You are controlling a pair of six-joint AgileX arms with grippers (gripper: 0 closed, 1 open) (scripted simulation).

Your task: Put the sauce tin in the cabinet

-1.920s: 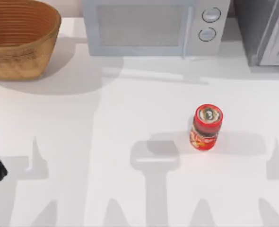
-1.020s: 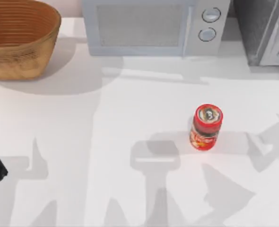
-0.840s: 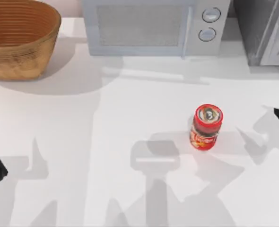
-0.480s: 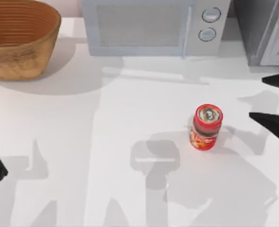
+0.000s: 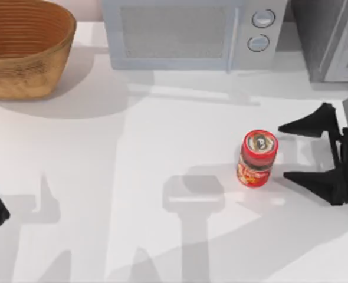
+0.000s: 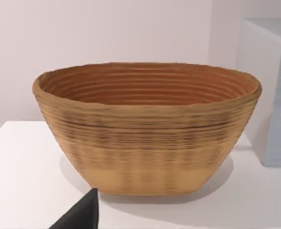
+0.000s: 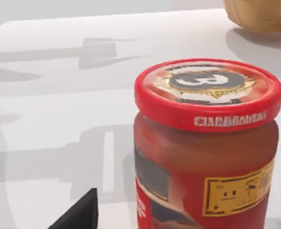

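Red sauce tin (image 5: 258, 158) stands just beside spread right end effector (image 5: 287, 151).

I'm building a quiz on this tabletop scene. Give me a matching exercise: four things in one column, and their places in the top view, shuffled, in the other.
Things:
1. small red cylindrical sauce tin
2. woven brown basket
3. white microwave with two round knobs
4. open black right gripper

Places:
A. far edge, middle
B. far left corner
C. right edge, beside the tin
D. right of centre, upright on the table

Pairs: 1-D, 2-B, 3-A, 4-C
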